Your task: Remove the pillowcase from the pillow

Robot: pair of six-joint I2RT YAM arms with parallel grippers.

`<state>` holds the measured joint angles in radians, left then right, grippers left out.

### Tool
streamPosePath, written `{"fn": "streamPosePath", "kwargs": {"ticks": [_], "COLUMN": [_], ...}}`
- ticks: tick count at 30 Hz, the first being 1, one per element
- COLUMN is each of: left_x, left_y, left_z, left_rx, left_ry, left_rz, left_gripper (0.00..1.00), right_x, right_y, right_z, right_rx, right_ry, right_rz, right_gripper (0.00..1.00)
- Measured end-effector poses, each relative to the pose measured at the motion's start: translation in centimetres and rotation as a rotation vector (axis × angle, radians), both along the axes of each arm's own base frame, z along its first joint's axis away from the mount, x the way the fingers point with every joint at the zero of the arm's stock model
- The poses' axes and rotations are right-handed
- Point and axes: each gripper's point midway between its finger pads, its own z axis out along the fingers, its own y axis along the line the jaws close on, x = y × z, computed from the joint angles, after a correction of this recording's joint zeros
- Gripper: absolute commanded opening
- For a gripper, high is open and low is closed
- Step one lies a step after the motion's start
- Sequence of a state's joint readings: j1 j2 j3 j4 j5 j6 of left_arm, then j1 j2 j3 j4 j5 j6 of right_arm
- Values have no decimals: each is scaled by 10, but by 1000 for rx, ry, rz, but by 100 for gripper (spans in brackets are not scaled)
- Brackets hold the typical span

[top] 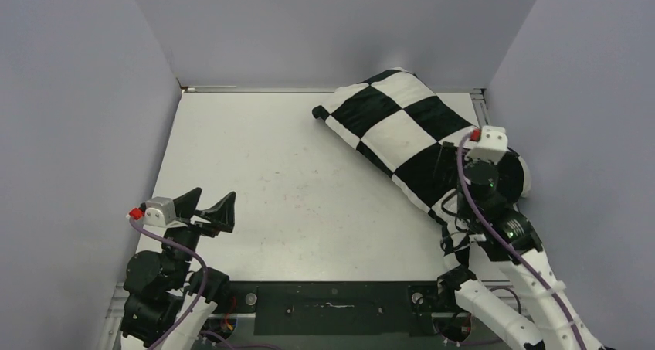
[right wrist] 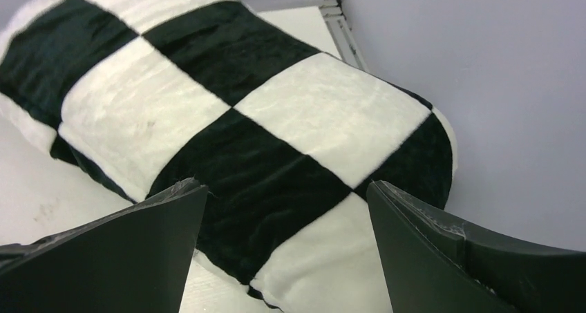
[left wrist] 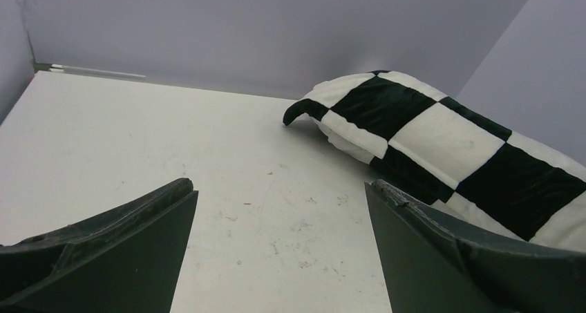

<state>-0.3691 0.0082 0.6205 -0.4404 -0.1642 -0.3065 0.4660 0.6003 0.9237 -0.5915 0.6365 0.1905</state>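
The black-and-white checkered pillowcase (top: 402,130) lies diagonally at the right of the table, against the right wall, stuffed full. It also shows in the left wrist view (left wrist: 442,140) and the right wrist view (right wrist: 228,112). The pillow is hidden inside it; a small plain white patch (left wrist: 340,144) shows under the flap at the far-left end. My right gripper (top: 462,164) (right wrist: 282,188) is open and hovers over the near end of the pillowcase, holding nothing. My left gripper (top: 214,196) (left wrist: 280,185) is open and empty at the near left, well apart from the pillowcase.
The white table (top: 286,180) is enclosed by grey walls on the left, back and right. A metal rail (top: 480,107) runs along the right edge beside the pillowcase. The arm bases stand at the near edge.
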Motion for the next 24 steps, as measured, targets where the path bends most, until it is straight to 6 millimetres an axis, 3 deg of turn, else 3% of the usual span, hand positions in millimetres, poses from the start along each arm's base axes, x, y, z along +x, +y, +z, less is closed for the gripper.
{"fn": "streamPosePath", "kwargs": {"ticks": [6,11,15,19,21,23,24], "left_x": [-1,-1,-2,-4,-4,-4,-4], "left_y": [-3,-5,-9,-13,-14,-15,-15], "left_z": [-1,-2,-2,-3,-3,-3,-3], "left_rx": [12,5,0,-5,-8,-11,-14], "left_ry": [1,5,10,14,16,17,18], "left_rz": [-18,-31,-56,-81,-90,-91,-91], "left_gripper": [96,96,96,96,96,96,96], "right_x": [54,91,107,114,117,119,120], "right_y": [43,71,84,83,80,77,76], "right_z": [-24,-72,-113,-148,-159,-166,-170], "right_rx": [-117,-209,-266,-327,-354,-376,-390], "right_ry": [244,447,589,696,730,750,761], "right_rz": [119,198,244,242,225,208,203], "right_gripper": [90,90,90,90,100,70,47]}}
